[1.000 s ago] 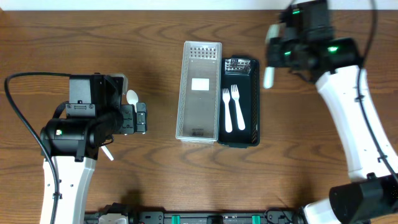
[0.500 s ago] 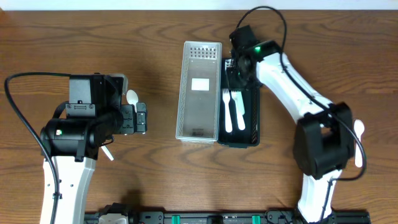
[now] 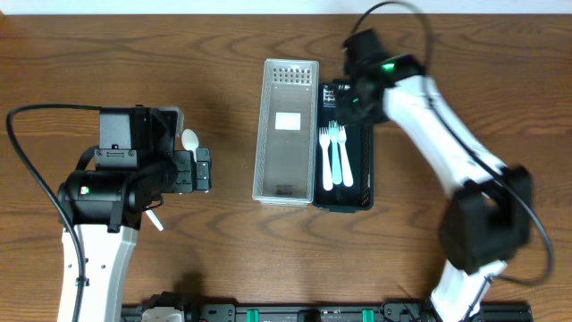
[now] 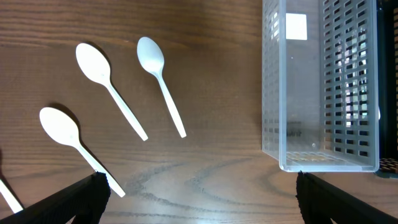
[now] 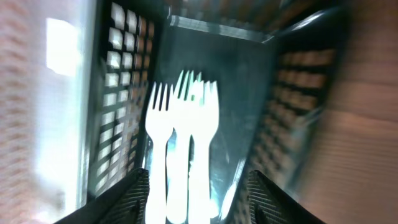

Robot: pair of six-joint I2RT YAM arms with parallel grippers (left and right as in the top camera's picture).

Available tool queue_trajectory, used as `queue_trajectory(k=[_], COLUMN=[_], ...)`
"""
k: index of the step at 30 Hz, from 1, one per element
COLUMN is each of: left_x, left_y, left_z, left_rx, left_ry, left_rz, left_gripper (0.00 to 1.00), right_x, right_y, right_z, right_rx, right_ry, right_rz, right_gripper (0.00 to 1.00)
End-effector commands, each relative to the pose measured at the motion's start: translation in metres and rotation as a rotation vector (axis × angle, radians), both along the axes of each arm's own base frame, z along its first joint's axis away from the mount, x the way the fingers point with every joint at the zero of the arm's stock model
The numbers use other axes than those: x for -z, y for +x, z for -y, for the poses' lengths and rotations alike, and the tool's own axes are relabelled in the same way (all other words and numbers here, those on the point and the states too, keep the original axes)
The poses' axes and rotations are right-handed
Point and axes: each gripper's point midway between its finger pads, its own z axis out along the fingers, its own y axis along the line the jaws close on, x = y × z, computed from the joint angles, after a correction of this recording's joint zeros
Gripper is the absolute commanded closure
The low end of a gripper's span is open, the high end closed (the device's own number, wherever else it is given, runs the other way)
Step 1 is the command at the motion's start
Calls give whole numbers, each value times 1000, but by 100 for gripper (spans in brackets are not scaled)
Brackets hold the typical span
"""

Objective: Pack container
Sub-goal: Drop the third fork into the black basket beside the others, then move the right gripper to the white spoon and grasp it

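Observation:
A black basket point(image 3: 365, 170) holds white forks point(image 3: 332, 156) lying side by side; the blurred right wrist view shows three fork heads point(image 5: 186, 93). A clear basket point(image 3: 286, 183) stands against its left side and also shows in the left wrist view point(image 4: 323, 81). My right gripper point(image 3: 345, 105) hovers over the far end of the black basket, open point(image 5: 199, 199), its fingers wide apart on either side of the fork handles. My left gripper point(image 3: 204, 170) is open and empty point(image 4: 199, 205) above bare wood. Three white spoons point(image 4: 151, 56) lie on the table left of the clear basket.
The black basket's mesh walls point(image 5: 292, 106) rise on both sides of the right fingers. One spoon point(image 3: 189, 139) shows beside the left arm in the overhead view. A white handle end point(image 4: 6, 193) pokes in at the left wrist view's lower left corner.
My right arm swung from the back right, where it carried a white utensil, to over the black basket's far end. The left arm has not moved.

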Motion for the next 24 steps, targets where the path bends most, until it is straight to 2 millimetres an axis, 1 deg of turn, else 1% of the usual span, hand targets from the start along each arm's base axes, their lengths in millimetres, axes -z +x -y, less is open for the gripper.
queue_trajectory(k=[1, 2, 4, 6, 7, 8, 9, 11, 14, 17, 20, 24], left_x=[-8, -8, -8, -8, -8, -8, -8, -8, -8, -8, -8, -7], left_y=[2, 2, 2, 2, 2, 2, 2, 2, 2, 1, 1, 0], left_z=[-3, -3, -3, -3, -3, -3, -3, -3, -3, -3, -3, -3], left_rx=[-8, -8, -8, -8, -8, -8, -8, -8, -8, -8, -8, -8], left_ry=[10, 10, 10, 10, 10, 10, 10, 10, 10, 10, 10, 11], left_rz=[24, 24, 24, 23, 23, 23, 23, 23, 21, 19, 17, 12], left_gripper=[2, 2, 2, 2, 2, 2, 2, 2, 2, 2, 2, 2], right_x=[-95, -106, -130, -141, -144, -144, -142, -134, -116, -87, -53, -6], right_y=[5, 2, -9, -24, -34, -43, -53, -72, -89, -105, -113, -120], right_z=[69, 84, 131, 176, 201, 221, 243, 277, 304, 322, 331, 336], right_rx=[131, 160, 236, 326, 387, 433, 481, 573, 624, 641, 640, 587], right_ry=[19, 17, -4, -29, -42, -51, -61, -71, -62, -75, -81, -101], right_rz=[218, 239, 279, 285, 276, 263, 240, 188, 141, 80, 47, 24], right_gripper=[36, 32, 31, 27, 24, 23, 23, 22, 20, 19, 16, 10])
